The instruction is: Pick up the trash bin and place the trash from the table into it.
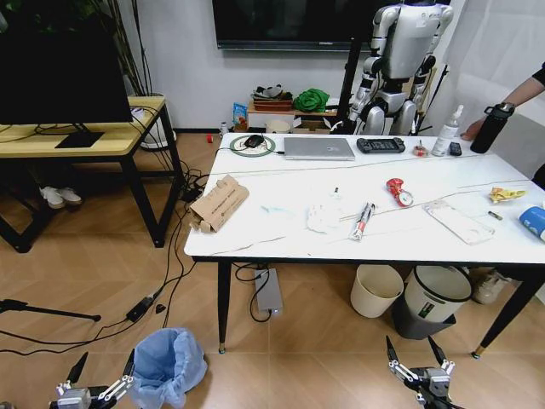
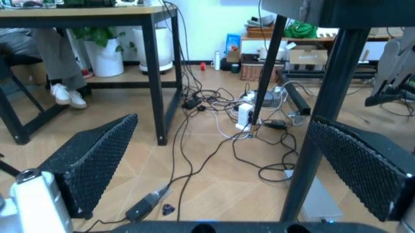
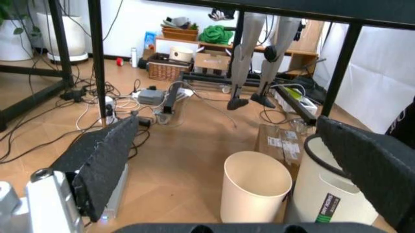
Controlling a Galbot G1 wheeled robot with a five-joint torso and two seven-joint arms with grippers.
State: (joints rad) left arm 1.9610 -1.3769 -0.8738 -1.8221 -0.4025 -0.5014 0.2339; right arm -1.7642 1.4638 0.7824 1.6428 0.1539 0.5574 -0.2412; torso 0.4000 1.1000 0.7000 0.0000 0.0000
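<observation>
Trash bin (image 1: 169, 365): blue-bag-lined, on the floor at lower left of the head view, just beside the left gripper (image 1: 95, 383).
Left gripper: jaws spread wide, empty.
Right gripper (image 1: 419, 365): low at lower right, jaws spread, empty.
Table (image 1: 281, 230): white marble top across the centre.
Trash: torn cardboard (image 1: 219, 203), what looks like crumpled tissue (image 1: 324, 217), crushed red can (image 1: 398, 192), all on the table.
</observation>
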